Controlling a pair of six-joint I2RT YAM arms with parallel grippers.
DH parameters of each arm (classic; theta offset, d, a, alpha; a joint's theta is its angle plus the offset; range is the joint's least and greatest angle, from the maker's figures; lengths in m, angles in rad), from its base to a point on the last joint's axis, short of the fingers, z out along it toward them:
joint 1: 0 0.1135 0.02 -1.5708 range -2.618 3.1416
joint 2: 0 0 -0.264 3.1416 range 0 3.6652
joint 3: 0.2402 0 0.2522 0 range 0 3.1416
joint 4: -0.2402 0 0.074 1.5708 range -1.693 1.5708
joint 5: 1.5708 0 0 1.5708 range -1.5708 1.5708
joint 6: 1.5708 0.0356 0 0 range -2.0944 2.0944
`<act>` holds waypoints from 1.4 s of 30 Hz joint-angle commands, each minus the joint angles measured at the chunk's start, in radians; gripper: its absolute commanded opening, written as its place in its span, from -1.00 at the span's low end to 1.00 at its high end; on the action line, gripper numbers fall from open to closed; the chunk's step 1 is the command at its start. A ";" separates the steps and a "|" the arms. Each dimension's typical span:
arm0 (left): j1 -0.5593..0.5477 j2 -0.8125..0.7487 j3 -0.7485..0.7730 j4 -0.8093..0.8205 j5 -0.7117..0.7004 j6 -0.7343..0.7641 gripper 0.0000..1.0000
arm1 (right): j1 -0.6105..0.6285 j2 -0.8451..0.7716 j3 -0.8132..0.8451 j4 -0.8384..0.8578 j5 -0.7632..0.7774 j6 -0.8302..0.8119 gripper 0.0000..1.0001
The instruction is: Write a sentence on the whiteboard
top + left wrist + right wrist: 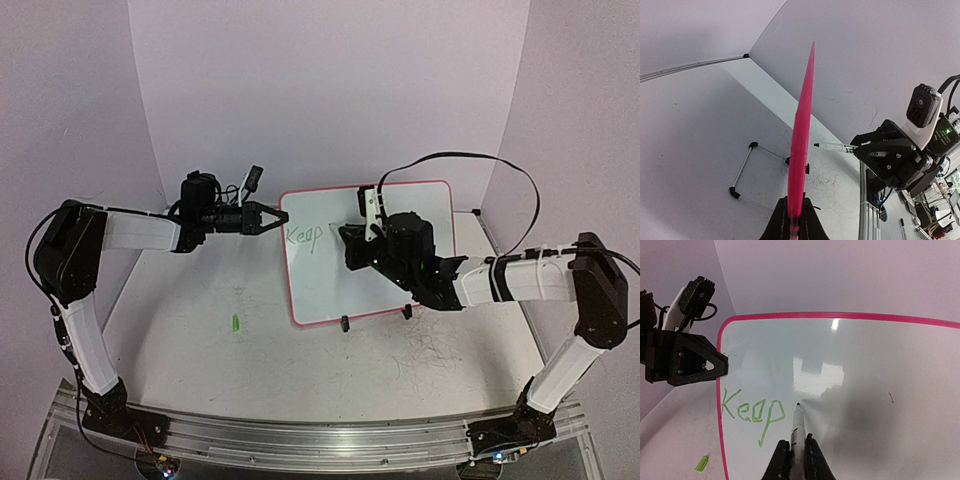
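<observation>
- Left end effector (272,221) clamped on left edge of pink-rimmed white rectangular whiteboard (335,285), which stands on the pale counter (200,330).
- Right end effector (796,452) grips white marker pen (798,425), tip just right of green handwritten word (752,412), reading "Keep".
- Next word: light pressure, same baseline.

I see green lettering (752,412) on my white whiteboard (320,285) with its pink rim, and a small green piece (235,323) left of the whiteboard.

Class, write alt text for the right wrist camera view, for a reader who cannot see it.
The right gripper holds a marker with its tip at a pink-rimmed whiteboard, just right of the green word "Keep". The left gripper clamps the board's left edge, and a small green object lies on the table below.
</observation>
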 commanded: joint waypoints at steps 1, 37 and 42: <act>0.004 -0.051 0.004 0.037 0.008 0.007 -1.00 | 0.002 0.018 0.058 0.033 0.025 -0.014 -1.00; 0.005 -0.049 0.007 0.037 0.010 0.005 -1.00 | 0.008 -0.057 -0.041 -0.025 0.068 0.041 -1.00; 0.004 -0.050 0.006 0.037 0.010 0.006 -1.00 | 0.009 -0.058 0.006 -0.021 0.025 0.031 -1.00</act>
